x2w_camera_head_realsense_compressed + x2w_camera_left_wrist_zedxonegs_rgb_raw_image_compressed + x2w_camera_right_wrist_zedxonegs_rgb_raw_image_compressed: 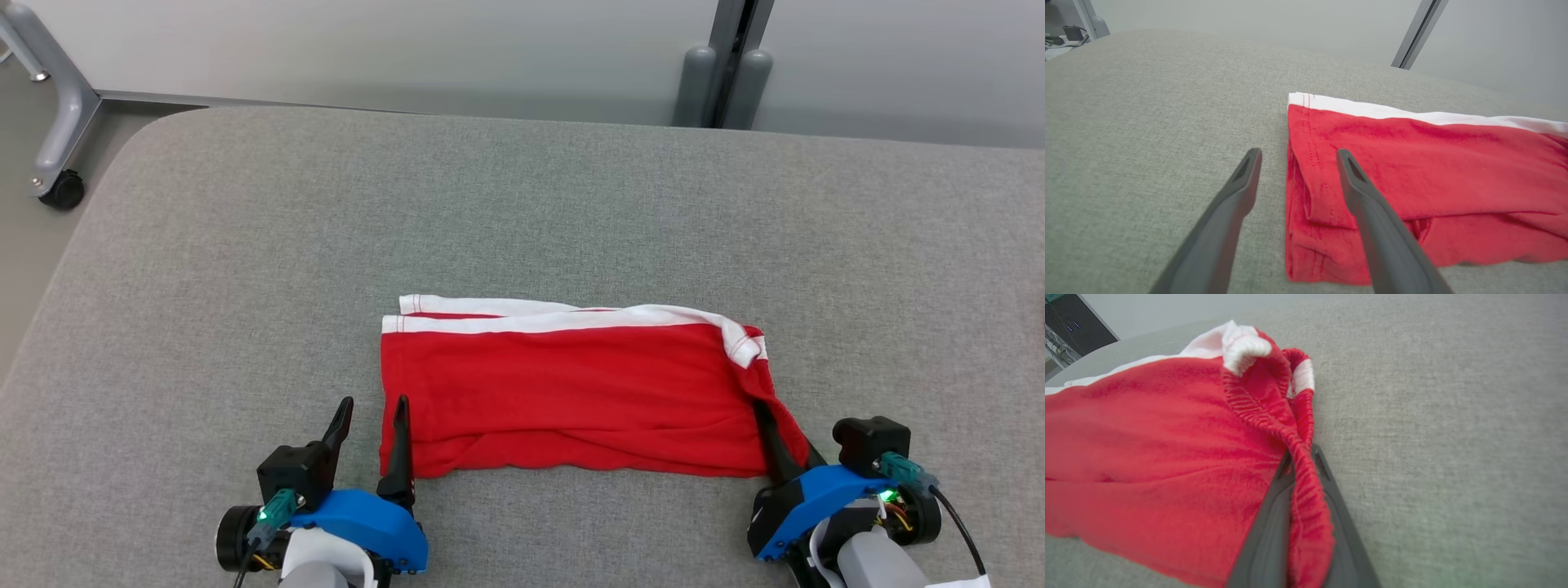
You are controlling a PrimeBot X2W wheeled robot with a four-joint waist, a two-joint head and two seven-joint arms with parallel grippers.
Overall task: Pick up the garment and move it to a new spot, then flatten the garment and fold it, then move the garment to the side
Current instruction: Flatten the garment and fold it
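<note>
Padded surface: one, grey woven cloth, covering most of the head view, with a rounded corner at the upper left.
Wall: one, pale, along the top of the frame.
Garment: one, red, folded into a wide rectangle, lying on the padded surface at lower centre of the head view, between the two grippers; its lower edge is creased.
Wheeled frame: one grey leg at the upper left, off the surface, well apart from the garment.
Posts: two, grey and round-topped, side by side at the upper right, either side of a dark upright strip.
Left gripper: one, at the lower left, spread wide and holding nothing; one finger over the garment's left edge, the other over bare grey cloth. Contact with the fabric cannot be told.
Right gripper: one, at the lower right, clamped on the garment's right edge; the right wrist view shows the ribbed red hem pinched between both fingers.
White band: one, along the garment's upper edge, in two layers at the upper-left corner and curled over at the right end.
Caster: one, black, under the frame leg.
In the way: the bunched right hem covers the right gripper's fingertips in the head view.
</note>
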